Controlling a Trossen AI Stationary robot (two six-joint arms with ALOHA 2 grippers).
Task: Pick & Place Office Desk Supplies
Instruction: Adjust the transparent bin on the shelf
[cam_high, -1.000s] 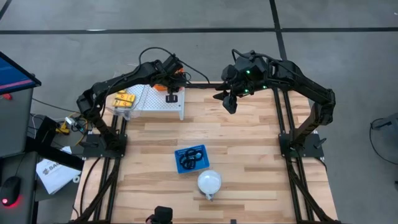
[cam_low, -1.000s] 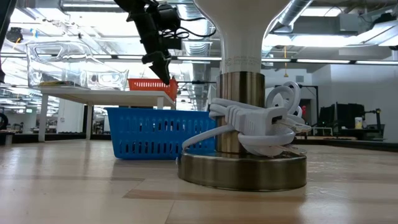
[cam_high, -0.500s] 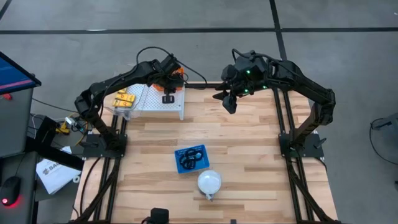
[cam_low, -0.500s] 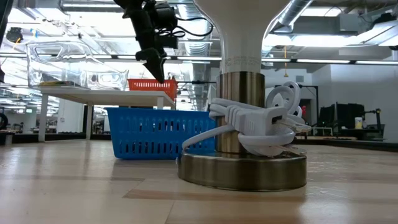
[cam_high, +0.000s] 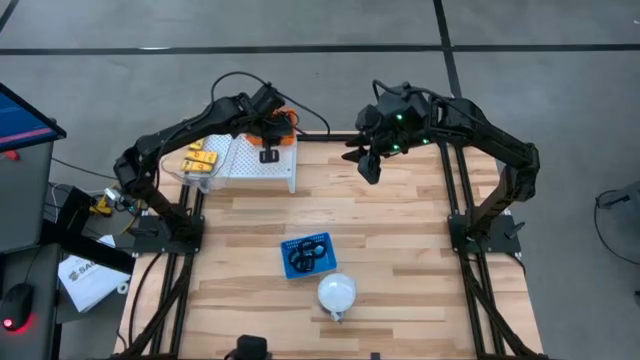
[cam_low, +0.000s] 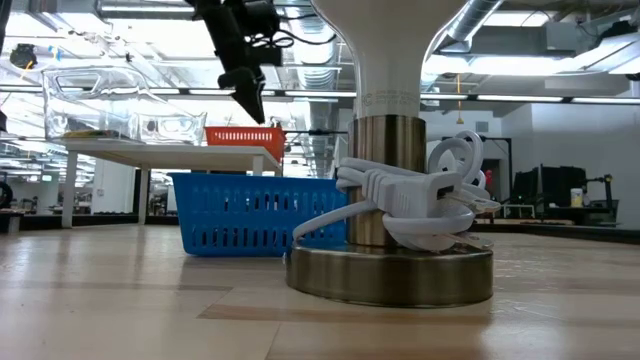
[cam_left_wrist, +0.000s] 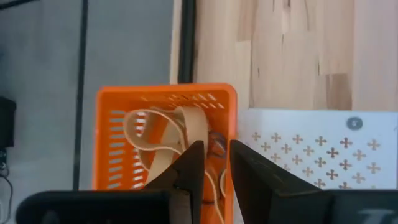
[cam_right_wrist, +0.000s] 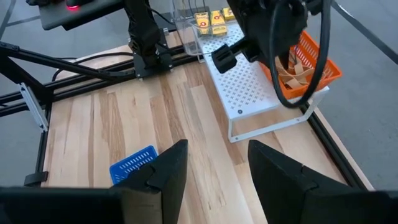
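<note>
An orange basket (cam_left_wrist: 124, 124) (cam_high: 283, 137) holding tan rubber-band loops (cam_left_wrist: 163, 134) rests on a white perforated shelf (cam_high: 262, 168) at the table's far left. Beside it, yellow packets (cam_high: 200, 158) lie in a clear box. My left gripper (cam_left_wrist: 216, 168) (cam_low: 250, 105) hovers above the basket, pointing down. Its fingers stand a narrow gap apart and I see nothing between them. My right gripper (cam_right_wrist: 214, 165) (cam_high: 368, 166) hangs high over the table's far middle, partly open and holding nothing. A blue basket (cam_high: 307, 254) with black rings sits near the table's centre.
A white dome-shaped lamp (cam_high: 337, 293) stands near the front edge, just in front of the blue basket; its metal base and coiled white cord (cam_low: 400, 215) fill the low view. Bare wood lies between the shelf and the blue basket. Black frame rails run along the table's left and right edges.
My left gripper has risen above the orange basket and drifted slightly toward the table's left. Its finger gap stays the same. My right arm has kept still.
</note>
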